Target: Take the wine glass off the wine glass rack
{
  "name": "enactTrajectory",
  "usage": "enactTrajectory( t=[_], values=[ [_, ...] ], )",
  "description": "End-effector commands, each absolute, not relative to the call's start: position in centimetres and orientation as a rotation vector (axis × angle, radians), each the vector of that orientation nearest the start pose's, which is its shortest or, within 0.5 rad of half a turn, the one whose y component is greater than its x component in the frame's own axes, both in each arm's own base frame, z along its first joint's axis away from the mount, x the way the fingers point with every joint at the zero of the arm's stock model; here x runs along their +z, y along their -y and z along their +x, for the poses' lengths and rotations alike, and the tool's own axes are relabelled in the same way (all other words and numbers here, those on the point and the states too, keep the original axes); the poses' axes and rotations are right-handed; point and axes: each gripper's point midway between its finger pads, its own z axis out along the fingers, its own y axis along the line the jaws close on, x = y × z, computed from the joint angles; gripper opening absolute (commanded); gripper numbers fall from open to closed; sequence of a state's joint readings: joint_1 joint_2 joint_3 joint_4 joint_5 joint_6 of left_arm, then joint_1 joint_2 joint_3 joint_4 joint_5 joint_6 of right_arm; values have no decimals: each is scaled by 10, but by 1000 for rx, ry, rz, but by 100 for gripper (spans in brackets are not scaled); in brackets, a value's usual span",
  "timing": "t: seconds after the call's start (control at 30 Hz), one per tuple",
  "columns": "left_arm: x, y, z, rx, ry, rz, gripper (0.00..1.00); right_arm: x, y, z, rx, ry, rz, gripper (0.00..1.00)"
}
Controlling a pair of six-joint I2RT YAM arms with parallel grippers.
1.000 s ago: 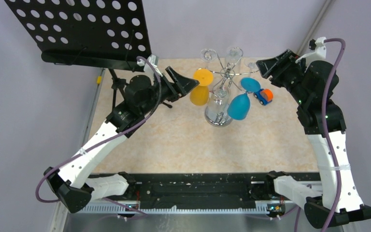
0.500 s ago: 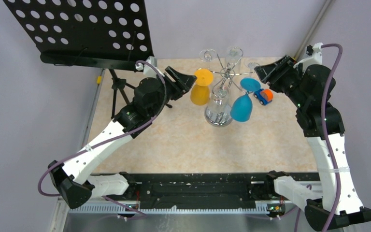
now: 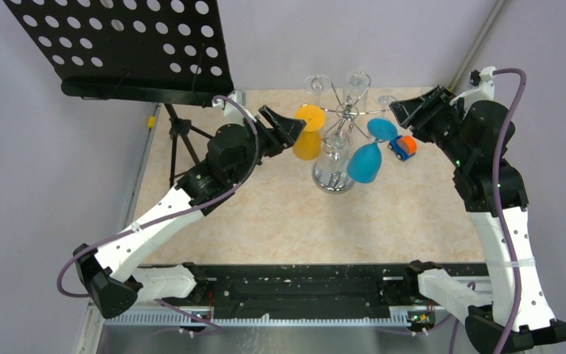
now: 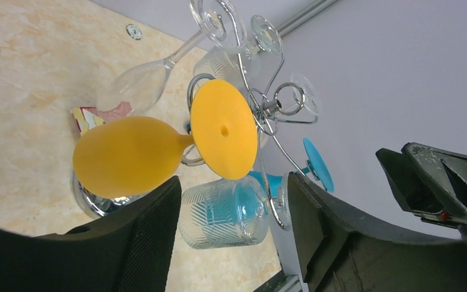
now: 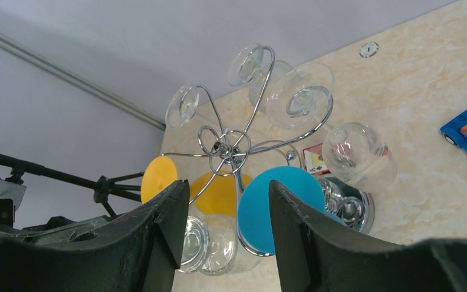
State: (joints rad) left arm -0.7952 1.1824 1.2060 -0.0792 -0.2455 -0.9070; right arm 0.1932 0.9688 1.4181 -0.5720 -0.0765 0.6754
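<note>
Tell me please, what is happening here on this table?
Two robot arms reach toward a chrome wine glass rack from opposite sides. The left gripper is open and close beside the yellow glass. The right gripper is open too, facing the side of the rack where the blue glass hangs. Neither gripper holds anything. The yellow, blue and clear glasses all hang upside down on the rack, so no glass has been taken off yet.

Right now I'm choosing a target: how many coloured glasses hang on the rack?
2. The yellow glass hangs on the rack's left side, near the left gripper; the blue glass hangs on its right side. None looks hidden.
</note>
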Motion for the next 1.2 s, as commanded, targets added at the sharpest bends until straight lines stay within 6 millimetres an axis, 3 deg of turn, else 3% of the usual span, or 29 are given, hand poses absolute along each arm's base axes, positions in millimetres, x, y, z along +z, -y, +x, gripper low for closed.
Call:
enactTrajectory(
  t=[0.0, 0.17, 0.43, 0.57, 0.77, 1.17],
  values=[
    [428, 274, 287, -1104, -1608, -262, 70, 441, -98, 292, 719, -1674, 338, 52],
    [436, 279, 273, -1136, -1602, -157, 70, 440, -99, 293, 727, -1677, 333, 52],
    [398, 310, 259, -1161, -1717, -87, 63, 434, -100, 291, 733, -1690, 343, 52],
    [379, 309, 269, -1113, -1770, -228, 60, 429, -99, 289, 736, -1699, 355, 52],
    [371, 309, 290, -1066, -1760, -398, 60, 424, -100, 284, 748, -1717, 367, 50],
    [378, 300, 313, -1055, -1628, -593, 63, 423, -96, 272, 752, -1709, 395, 49]
  ],
)
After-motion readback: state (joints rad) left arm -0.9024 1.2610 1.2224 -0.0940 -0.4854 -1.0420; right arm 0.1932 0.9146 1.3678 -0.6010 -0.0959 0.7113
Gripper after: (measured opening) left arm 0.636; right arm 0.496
